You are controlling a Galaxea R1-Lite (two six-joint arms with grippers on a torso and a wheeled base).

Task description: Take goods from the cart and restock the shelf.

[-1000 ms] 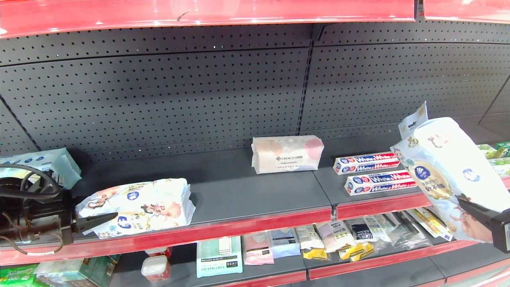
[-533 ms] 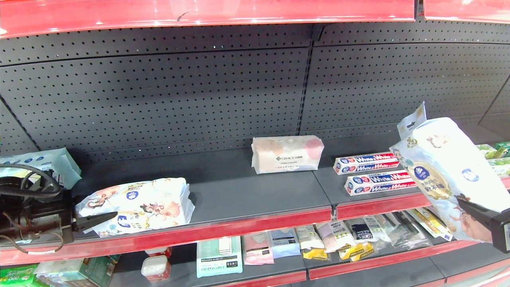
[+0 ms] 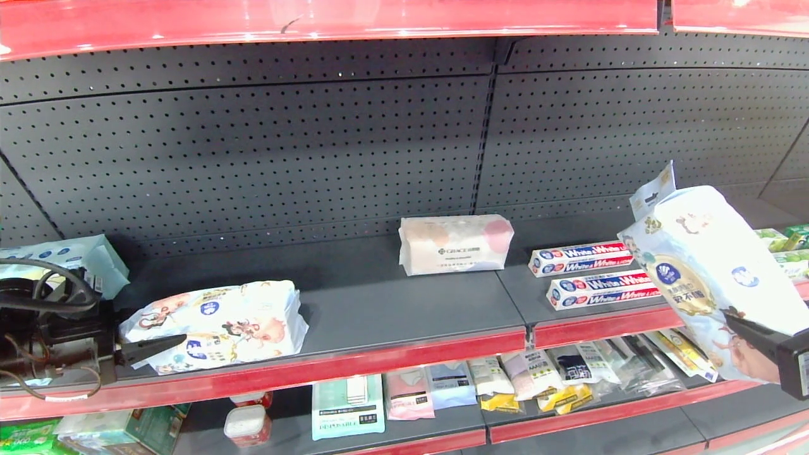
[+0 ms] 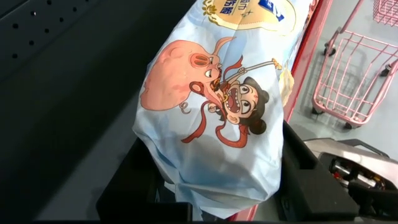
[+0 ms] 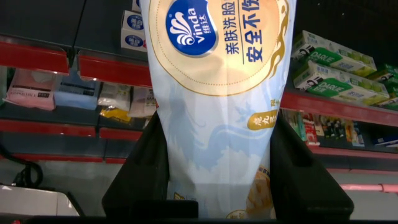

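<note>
A soft tissue pack printed with cartoon figures (image 3: 221,325) lies on the dark middle shelf (image 3: 392,309) near its red front edge. My left gripper (image 3: 165,336) sits at the pack's left end. In the left wrist view the pack (image 4: 214,118) fills the space between the gripper's (image 4: 211,186) two black fingers, which press on both sides. My right gripper (image 3: 749,341) is shut on a second tissue pack (image 3: 708,265), held tilted in the air in front of the shelf's right section; the same pack (image 5: 217,93) stands between the right gripper's (image 5: 217,180) fingers.
On the shelf sit a pale wrapped pack (image 3: 455,243), two toothpaste boxes (image 3: 597,275), green boxes (image 3: 787,246) at the far right and a light blue box (image 3: 69,256) at the far left. Small goods fill the lower shelf (image 3: 505,385). A pink cart (image 4: 354,74) stands on the floor behind.
The left pack has shifted very slightly on the shelf. The right pack stays held in almost the same place.
</note>
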